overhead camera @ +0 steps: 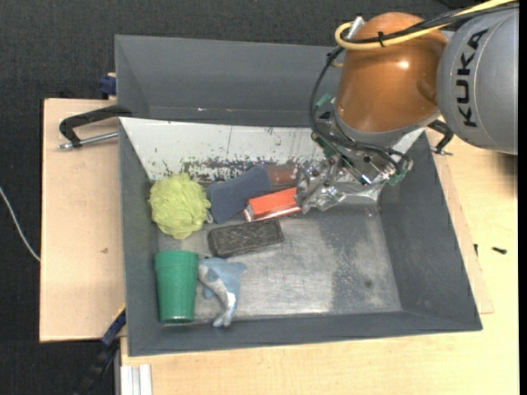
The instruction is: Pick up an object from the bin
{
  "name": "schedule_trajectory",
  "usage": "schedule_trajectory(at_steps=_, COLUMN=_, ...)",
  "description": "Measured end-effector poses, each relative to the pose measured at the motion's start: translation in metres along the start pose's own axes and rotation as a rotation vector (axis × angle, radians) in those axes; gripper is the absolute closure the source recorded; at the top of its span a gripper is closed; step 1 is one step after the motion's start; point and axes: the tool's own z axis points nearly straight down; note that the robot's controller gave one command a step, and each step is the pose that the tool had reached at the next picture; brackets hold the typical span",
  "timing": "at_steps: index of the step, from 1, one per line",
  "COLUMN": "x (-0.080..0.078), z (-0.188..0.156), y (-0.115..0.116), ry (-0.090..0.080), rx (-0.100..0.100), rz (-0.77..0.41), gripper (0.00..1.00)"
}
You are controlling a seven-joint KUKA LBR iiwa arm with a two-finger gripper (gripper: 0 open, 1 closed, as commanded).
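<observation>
Scuffed grey metal bin (354, 270); the gripper (311, 194) sits at the end of a flat orange block (270, 205). Clamped or not, I can't tell.

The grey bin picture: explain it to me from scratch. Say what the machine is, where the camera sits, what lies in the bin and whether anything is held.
The machine is a robot arm reaching in from the right. The orange dome is a cover on its wrist, and below it sits the gripper, its grasping tool. The one camera looks down on the bin from above, slightly to one side. In the bin's left half lie a yellow-green puff, a dark blue piece, a red block, a rough dark grey block, a green cup and a pale blue piece. The gripper is low at the red block's right end; whether it grasps the block I cannot tell.
</observation>
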Motion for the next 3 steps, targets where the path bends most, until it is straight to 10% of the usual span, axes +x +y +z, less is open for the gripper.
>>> schedule_trajectory(at_steps=2, x=-0.035, z=0.021, y=0.051, ry=0.002, rx=-0.002, rz=0.375, gripper=1.0)
schedule_trajectory(at_steps=3, x=-0.043, z=0.021, y=0.063, ry=0.0, rx=0.0, rz=0.245, gripper=1.0)
